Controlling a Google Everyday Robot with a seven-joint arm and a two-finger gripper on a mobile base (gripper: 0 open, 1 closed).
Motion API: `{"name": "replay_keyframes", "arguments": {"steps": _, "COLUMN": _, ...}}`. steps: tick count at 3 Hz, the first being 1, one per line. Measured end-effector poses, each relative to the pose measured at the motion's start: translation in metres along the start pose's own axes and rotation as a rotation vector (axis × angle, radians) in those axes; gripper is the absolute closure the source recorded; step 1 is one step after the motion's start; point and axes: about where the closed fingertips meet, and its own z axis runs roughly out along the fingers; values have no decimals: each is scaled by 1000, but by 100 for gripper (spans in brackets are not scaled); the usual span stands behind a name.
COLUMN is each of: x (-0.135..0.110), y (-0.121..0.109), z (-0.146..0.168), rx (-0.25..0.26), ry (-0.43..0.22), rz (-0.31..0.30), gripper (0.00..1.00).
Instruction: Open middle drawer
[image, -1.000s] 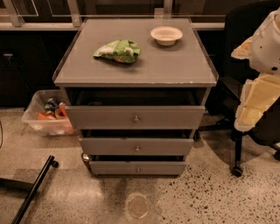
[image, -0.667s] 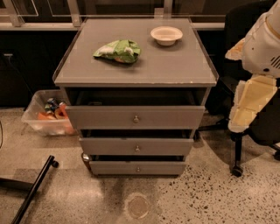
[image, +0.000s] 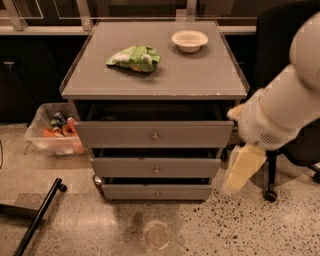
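The middle drawer (image: 156, 167) is the medium-width grey front in the grey cabinet, with a small round metal knob (image: 156, 170) at its centre. A dark gap shows above its front. My gripper (image: 243, 169) hangs at the end of the white arm (image: 285, 107), to the right of the cabinet at about the height of the middle drawer. It is apart from the drawer front and holds nothing that I can see.
The wider top drawer (image: 154, 134) stands slightly pulled out; the narrowest drawer (image: 157, 192) is below. A green bag (image: 134, 58) and a white bowl (image: 189, 40) lie on the cabinet top. A plastic bin (image: 52, 131) stands left, a black chair (image: 280, 50) right.
The arm has swung left and down from the right edge toward the cabinet's right side. The drawers and the things on top have not moved.
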Motion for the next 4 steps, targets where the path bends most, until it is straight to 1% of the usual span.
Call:
{"name": "replay_keyframes", "arguments": {"steps": 1, "x": 3, "y": 42, "z": 81, "rx": -101, "ry": -112, "rz": 119, "gripper": 0}}
{"name": "replay_keyframes", "arguments": {"steps": 2, "x": 10, "y": 56, "z": 108, "rx": -105, "ry": -117, "rz": 143, "gripper": 0}}
{"name": "replay_keyframes", "arguments": {"steps": 4, "x": 9, "y": 57, "z": 109, "rx": -105, "ry": -128, "rz": 142, "gripper": 0}}
